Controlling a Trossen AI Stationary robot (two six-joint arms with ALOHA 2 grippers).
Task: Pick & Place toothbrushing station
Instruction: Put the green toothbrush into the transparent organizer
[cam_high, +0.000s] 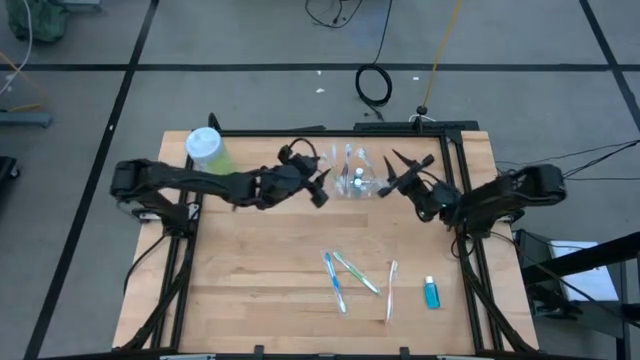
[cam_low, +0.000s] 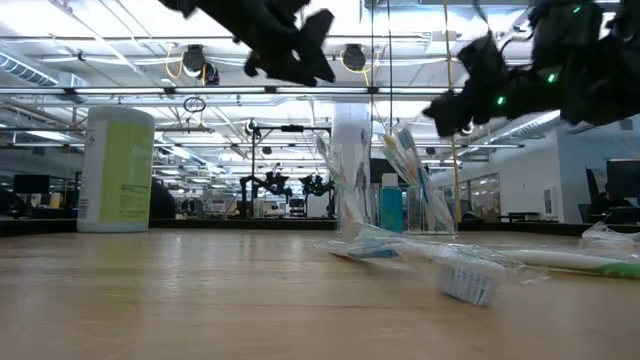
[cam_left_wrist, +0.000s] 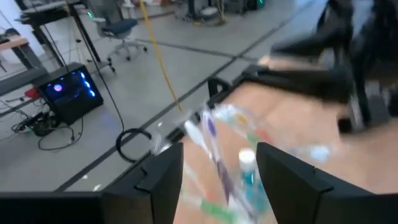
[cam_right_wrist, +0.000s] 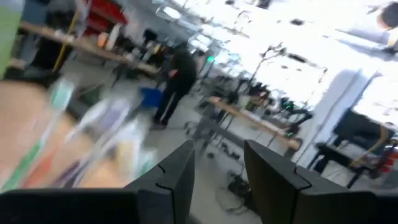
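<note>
clear cup (cam_high: 355, 178): brushes inside, between both grippers | left gripper (cam_high: 322, 186): fingers apart, empty | right gripper (cam_high: 390, 181): fingers apart, empty

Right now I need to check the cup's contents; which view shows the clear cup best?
The low view: the clear cup stands upright in sharp side profile, toothbrushes and a teal tube inside. The high view shows it small from above; both wrist views show it blurred.

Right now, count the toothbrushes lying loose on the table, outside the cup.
3 on the near half of the table: a blue toothbrush, a green toothbrush beside it, and a white toothbrush to their right. Others stand in the clear cup.
</note>
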